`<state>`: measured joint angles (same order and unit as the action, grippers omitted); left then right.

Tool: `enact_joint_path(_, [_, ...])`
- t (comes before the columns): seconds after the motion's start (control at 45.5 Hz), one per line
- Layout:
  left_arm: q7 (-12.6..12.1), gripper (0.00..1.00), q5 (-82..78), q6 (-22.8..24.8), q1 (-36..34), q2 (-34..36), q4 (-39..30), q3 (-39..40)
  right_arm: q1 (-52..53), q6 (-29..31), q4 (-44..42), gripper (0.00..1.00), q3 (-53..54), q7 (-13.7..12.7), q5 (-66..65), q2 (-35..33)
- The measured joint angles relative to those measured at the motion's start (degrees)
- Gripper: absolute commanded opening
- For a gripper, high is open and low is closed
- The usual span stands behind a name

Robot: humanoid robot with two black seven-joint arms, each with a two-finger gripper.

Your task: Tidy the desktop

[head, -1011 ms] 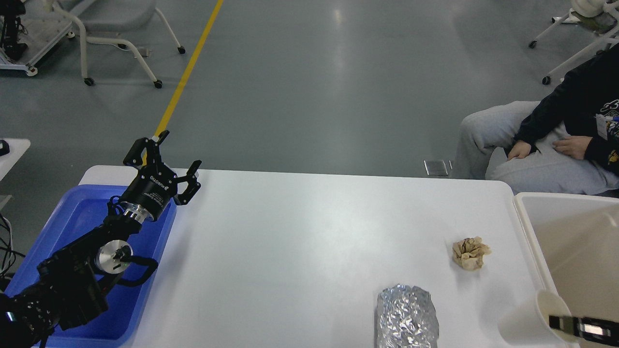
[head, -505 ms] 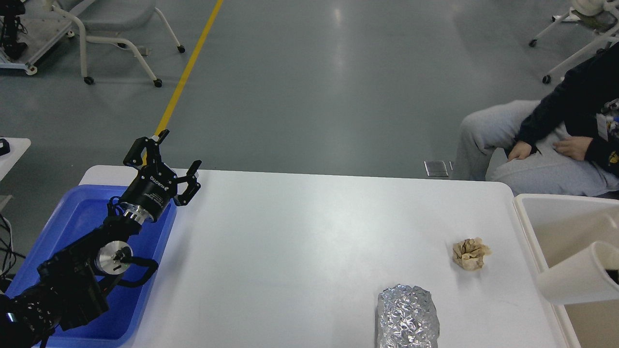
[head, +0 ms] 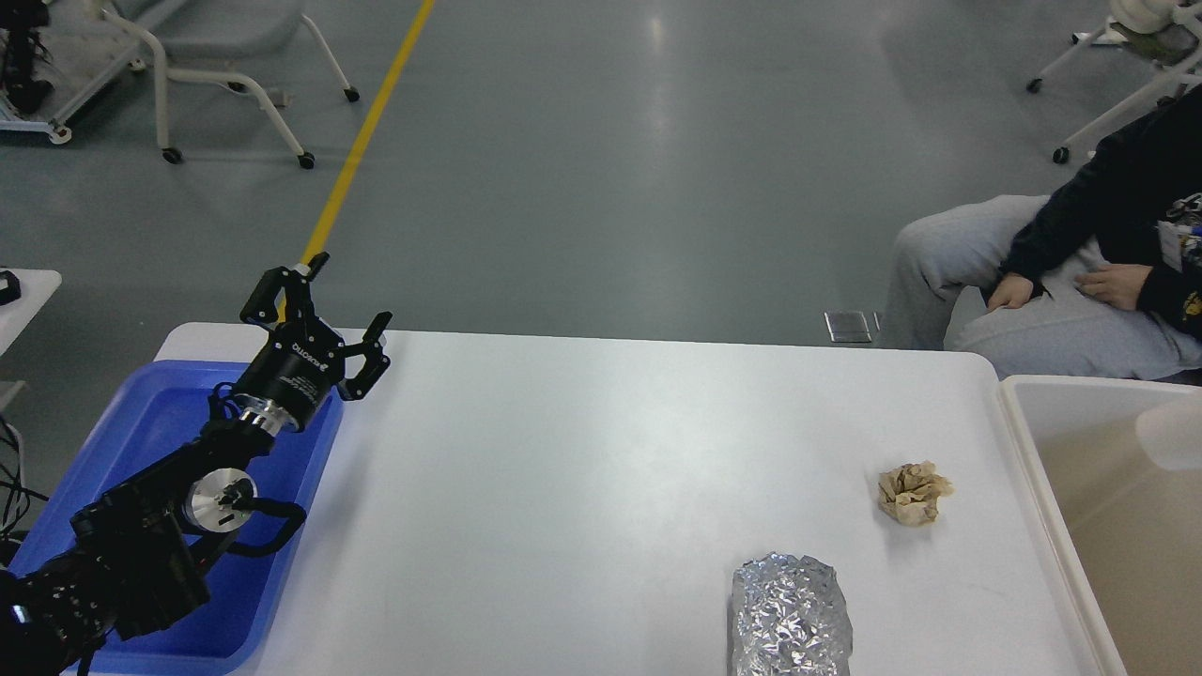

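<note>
The white desktop [head: 582, 469] fills the lower half of the head view. A crumpled brown paper ball [head: 913, 493] lies on it at the right. A crumpled foil lump [head: 791, 615] lies at the front edge. My left gripper [head: 349, 291] is open and empty, raised over the far left corner by the blue tray [head: 141, 432]. A blurred white cup [head: 1169, 434] shows over the inside of the beige bin [head: 1024, 441] at the right edge. My right gripper is out of view.
A seated person [head: 1061, 282] is just behind the table's far right corner. White wheeled frames [head: 235, 94] stand on the grey floor at the far left. A yellow floor line [head: 362, 141] runs beyond the table.
The white cup moved from the table's front right corner up and right, over the beige bin. The right gripper's finger seen one second ago has left the view. The left arm stayed still.
</note>
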<state>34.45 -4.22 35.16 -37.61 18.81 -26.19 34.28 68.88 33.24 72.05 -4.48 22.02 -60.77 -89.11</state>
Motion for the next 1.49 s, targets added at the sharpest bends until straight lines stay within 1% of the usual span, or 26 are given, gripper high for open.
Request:
enact_joint_path(0.132, [0.0,1.0,0.0,0.0,0.0,0.0,0.0,0.0,-2.6,-2.9,-9.0,0.0,-0.9,-0.1,7.5,5.2])
enact_joint_path(0.242, [0.0,1.0,0.0,0.0,0.0,0.0,0.0,0.0,-6.2,-5.8,-15.9,0.0,-1.3,-0.2,16.3,10.1])
enact_joint_path(0.505, [0.0,1.0,0.0,0.0,0.0,0.0,0.0,0.0,-14.2,-14.2,-28.1,0.0,-1.7,-0.6,37.7,22.1])
enact_joint_path(0.615, [0.0,1.0,0.0,0.0,0.0,0.0,0.0,0.0,-17.7,-18.5,-33.7,0.0,-1.6,-1.7,47.8,28.2])
enact_joint_path(0.659, [0.0,1.0,0.0,0.0,0.0,0.0,0.0,0.0,-18.4,-19.5,-34.8,0.0,-1.5,-2.1,49.9,29.6])
enact_joint_path(0.813, [0.0,1.0,0.0,0.0,0.0,0.0,0.0,0.0,-22.0,-24.1,-41.0,0.0,-0.8,-4.8,60.0,36.5])
enact_joint_path(1.055, [0.0,1.0,0.0,0.0,0.0,0.0,0.0,0.0,-27.9,-28.0,-49.8,0.0,2.1,-11.4,71.3,45.9])
enact_joint_path(1.275, [0.0,1.0,0.0,0.0,0.0,0.0,0.0,0.0,-32.1,-29.9,-56.6,0.0,7.1,-17.3,75.2,52.7])
enact_joint_path(1.407, [0.0,1.0,0.0,0.0,0.0,0.0,0.0,0.0,-33.7,-30.5,-58.8,0.0,10.5,-20.2,76.2,54.9])
enact_joint_path(1.495, [0.0,1.0,0.0,0.0,0.0,0.0,0.0,0.0,-34.5,-30.8,-60.0,0.0,12.8,-21.6,76.6,55.7])
